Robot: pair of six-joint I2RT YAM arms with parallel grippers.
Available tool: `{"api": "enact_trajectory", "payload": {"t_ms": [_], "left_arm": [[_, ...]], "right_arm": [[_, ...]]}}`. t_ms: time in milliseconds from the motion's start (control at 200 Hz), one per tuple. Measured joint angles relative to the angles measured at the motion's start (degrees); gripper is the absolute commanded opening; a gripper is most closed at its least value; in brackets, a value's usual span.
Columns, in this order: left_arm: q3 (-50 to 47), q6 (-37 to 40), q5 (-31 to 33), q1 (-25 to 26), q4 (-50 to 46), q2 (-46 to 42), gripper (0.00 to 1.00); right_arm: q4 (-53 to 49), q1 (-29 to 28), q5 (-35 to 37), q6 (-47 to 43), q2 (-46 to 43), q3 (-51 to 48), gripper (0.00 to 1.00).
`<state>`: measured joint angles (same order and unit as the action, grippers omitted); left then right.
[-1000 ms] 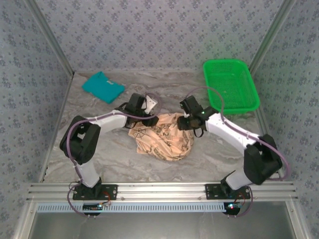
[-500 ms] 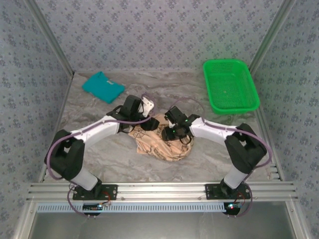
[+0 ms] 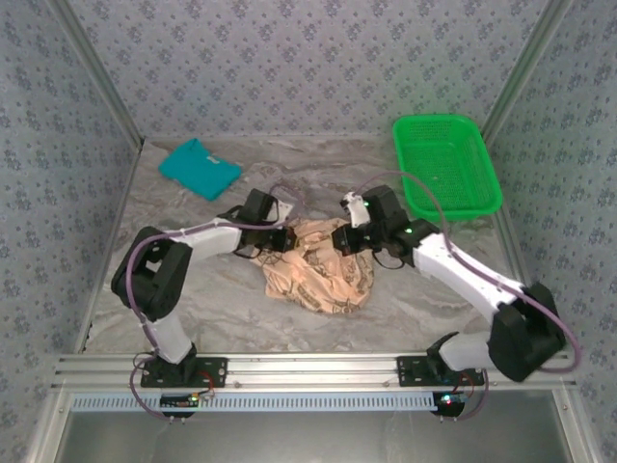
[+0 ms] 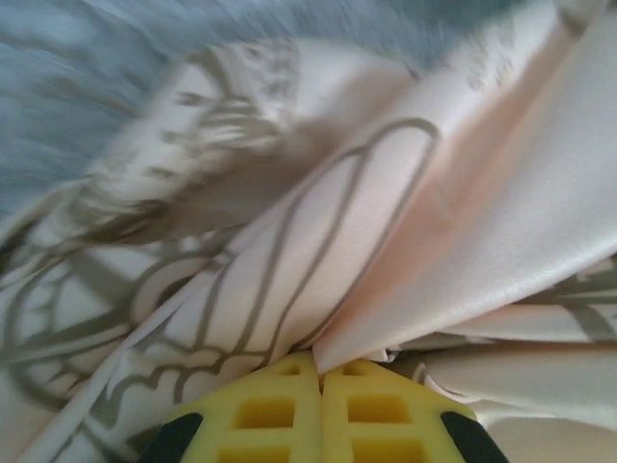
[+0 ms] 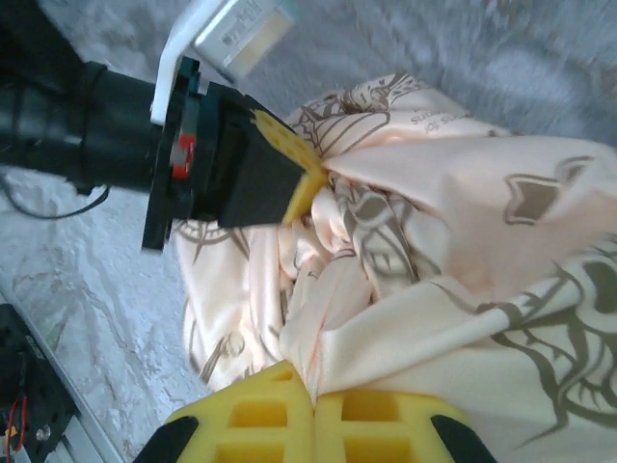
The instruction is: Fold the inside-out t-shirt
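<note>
The inside-out t-shirt (image 3: 318,280) lies crumpled in a peach-beige heap with brown prints at the table's middle. My left gripper (image 3: 287,237) is at its upper left edge, and its yellow fingertips are shut on a fold of the shirt (image 4: 318,222) in the left wrist view (image 4: 321,365). My right gripper (image 3: 345,237) sits at the heap's upper right, shut on another fold of the cloth (image 5: 463,241) where its fingertips meet (image 5: 314,394). In the right wrist view the left gripper (image 5: 308,181) pinches the shirt's far edge.
A folded teal shirt (image 3: 200,167) lies at the back left. A green basket (image 3: 445,164) stands at the back right. Grey marbled tabletop (image 3: 212,309) surrounds the heap, with patterned walls on three sides.
Both grippers have shut on the t-shirt's top folds. The right arm has swung back to the right and the left arm has drawn in, and the cloth is spread a little between them.
</note>
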<state>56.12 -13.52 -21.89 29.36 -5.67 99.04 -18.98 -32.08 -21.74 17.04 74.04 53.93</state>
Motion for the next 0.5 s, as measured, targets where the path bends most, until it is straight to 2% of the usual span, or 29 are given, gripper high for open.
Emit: {"api": "enact_trajectory", "payload": {"t_ms": [135,170,275,315,380,500], "left_arm": [[-3.28,-3.85,-1.49,-4.63,1.88,-6.32,0.0],[-4.35,-4.96,-1.81,-5.29,2.91,-7.61,0.0],[-8.81,-8.17,-3.08,-6.84,5.97,-8.5,0.1],[-10.47,-8.96,-3.65,-7.43,5.9,-7.78,0.18],[-12.22,-9.01,-4.24,-7.96,4.87,-6.45,0.42],[-12.59,-6.93,-3.1,-6.32,1.75,-7.98,0.49]], "right_arm": [[-2.03,0.44,2.45,-0.02,-6.78,-6.25,0.0],[-1.9,0.44,3.13,0.83,-6.84,-8.98,0.0],[-2.08,0.28,6.34,4.2,-2.47,-16.68,0.03],[-2.89,0.11,7.93,5.22,-0.28,-18.18,0.1],[-4.39,-0.33,10.19,6.47,1.95,-18.4,0.25],[-7.52,-2.58,12.55,5.09,2.36,-14.4,0.39]]}}
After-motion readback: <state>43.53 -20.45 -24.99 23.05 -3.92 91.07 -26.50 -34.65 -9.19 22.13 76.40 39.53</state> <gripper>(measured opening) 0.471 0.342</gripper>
